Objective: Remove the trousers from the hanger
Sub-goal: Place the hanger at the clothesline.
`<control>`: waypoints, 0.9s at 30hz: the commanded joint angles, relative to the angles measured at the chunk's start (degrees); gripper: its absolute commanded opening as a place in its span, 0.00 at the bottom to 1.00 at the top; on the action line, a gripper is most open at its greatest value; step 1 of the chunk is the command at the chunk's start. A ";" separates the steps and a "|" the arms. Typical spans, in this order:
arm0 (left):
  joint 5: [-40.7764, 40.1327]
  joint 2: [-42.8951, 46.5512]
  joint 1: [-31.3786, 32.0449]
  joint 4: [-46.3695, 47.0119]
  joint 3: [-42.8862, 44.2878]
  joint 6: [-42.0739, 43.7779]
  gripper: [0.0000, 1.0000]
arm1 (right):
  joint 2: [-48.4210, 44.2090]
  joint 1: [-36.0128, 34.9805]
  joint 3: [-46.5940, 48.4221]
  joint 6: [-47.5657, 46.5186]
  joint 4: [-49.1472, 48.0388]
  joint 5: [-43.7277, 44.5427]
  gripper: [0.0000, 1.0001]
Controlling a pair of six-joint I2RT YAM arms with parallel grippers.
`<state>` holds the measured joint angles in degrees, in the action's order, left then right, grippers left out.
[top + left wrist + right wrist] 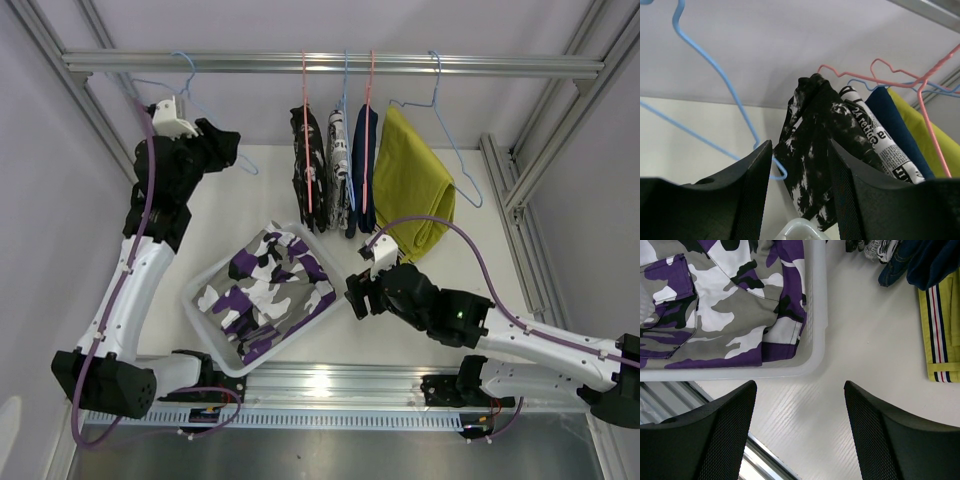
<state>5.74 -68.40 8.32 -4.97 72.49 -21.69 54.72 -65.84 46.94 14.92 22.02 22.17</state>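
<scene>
Purple-grey-white camouflage trousers [265,285] [725,300] lie folded in a white bin [200,300] [817,315]. On the rail hang black-and-white splotched trousers [308,170] [815,140], white printed trousers [338,160] [880,145], navy trousers [365,165] [895,125] and mustard trousers [415,190] [935,140] [940,330]. An empty blue hanger [190,90] [715,70] hangs at the left. My left gripper [225,148] [800,145] is raised beside that hanger, part open. My right gripper [355,295] [800,387] hovers open over the table by the bin's right corner.
The aluminium rail [330,63] runs across the back, and frame posts [500,170] slant down at the right. A metal rail [330,380] borders the table's near edge. Pink hangers [305,130] and blue ones carry the hanging pairs, packed close together.
</scene>
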 commanded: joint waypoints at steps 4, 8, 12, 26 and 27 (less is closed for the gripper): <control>0.86 -4.28 0.82 2.89 4.39 -0.37 0.53 | 0.13 0.10 0.79 -0.42 -1.19 1.38 0.76; -2.65 -5.95 1.26 -3.10 6.17 0.95 0.53 | 0.12 0.28 0.70 -0.33 -1.37 1.38 0.76; -4.59 -4.29 1.88 -4.08 5.82 2.62 0.53 | 1.00 0.89 0.35 -0.50 -2.07 0.42 0.77; -10.03 2.13 7.76 -8.11 8.28 6.75 0.54 | 2.06 2.04 0.35 -0.50 -2.25 -1.17 0.77; -10.91 1.96 7.85 -8.99 8.89 6.93 0.54 | 1.97 2.04 0.43 -0.42 -2.16 -1.26 0.77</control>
<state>-0.64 -68.05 15.40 -11.44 78.30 -17.26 57.82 -63.96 46.94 14.72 21.52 21.15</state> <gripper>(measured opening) 0.539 0.767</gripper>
